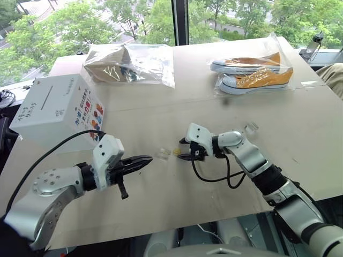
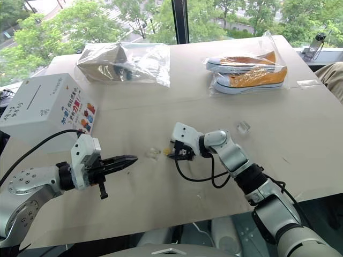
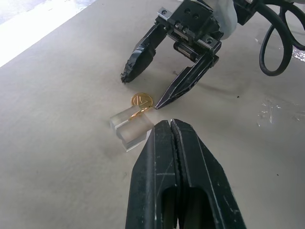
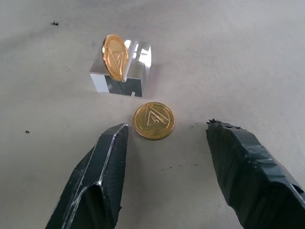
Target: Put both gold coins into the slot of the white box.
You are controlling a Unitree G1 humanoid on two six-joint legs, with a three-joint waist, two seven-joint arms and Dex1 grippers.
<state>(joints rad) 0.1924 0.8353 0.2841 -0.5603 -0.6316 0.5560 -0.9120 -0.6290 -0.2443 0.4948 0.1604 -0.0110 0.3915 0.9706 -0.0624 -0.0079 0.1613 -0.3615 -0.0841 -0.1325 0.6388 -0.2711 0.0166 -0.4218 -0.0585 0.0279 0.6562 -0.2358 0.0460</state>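
Observation:
One gold coin (image 4: 154,120) lies flat on the beige table. A second gold coin (image 4: 116,57) stands on edge in a small clear block (image 4: 123,71) just beyond it. My right gripper (image 4: 167,125) is open, its two black fingertips low on either side of the flat coin and holding nothing. From the other side, my left gripper (image 3: 169,125) is shut and empty, its tip pointing at the clear block (image 3: 131,126). The white box (image 1: 59,110) stands at the table's left, with its dark slot (image 1: 46,98) on the top face and printed characters on the side.
A clear bag of orange shoes (image 1: 252,72) lies at the back right and another bag with brown contents (image 1: 128,64) at the back centre. A small clear case (image 1: 251,128) sits right of my right arm. A black cable (image 1: 214,176) loops below the right wrist.

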